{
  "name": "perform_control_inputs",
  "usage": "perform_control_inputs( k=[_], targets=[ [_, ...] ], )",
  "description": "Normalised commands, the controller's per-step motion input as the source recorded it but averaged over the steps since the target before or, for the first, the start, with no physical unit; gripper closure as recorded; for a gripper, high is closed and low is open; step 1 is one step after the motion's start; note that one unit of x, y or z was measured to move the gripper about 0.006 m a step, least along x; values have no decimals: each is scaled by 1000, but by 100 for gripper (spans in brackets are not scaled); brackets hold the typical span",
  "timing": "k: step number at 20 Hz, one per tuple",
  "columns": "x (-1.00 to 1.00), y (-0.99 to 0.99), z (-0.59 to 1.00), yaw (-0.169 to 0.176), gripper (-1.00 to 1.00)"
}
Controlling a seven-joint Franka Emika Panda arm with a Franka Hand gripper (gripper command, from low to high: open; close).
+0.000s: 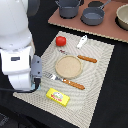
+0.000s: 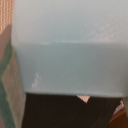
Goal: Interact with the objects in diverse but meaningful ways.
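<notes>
A pale blue cup fills almost the whole wrist view, right up against the camera and held in my gripper; it hides the fingers. In the exterior view most of the cup is hidden behind the white arm at that view's left, and the gripper shows at the arm's right edge. On the striped mat lie a red tomato, a small white piece and a flat yellow packet. A dark grey long-handled frying pan stands on the wooden board at the back.
A round beige plate sits mid-mat, with a wooden-handled knife beyond it and a fork in front. A grey pot and a beige bowl are also on the board. The table around is black.
</notes>
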Motion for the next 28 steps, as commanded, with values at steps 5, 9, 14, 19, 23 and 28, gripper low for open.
perform_control_inputs(
  k=[5, 9, 14, 19, 23, 28],
  targets=[
    [468, -130, 172, 0, -100],
    [324, 4, 622, 0, -100],
    [142, 55, 748, -3, -100],
    [63, 217, 722, 1, -100],
    [149, 421, 610, 42, -100],
    [137, 514, 541, 65, -100]
  ],
)
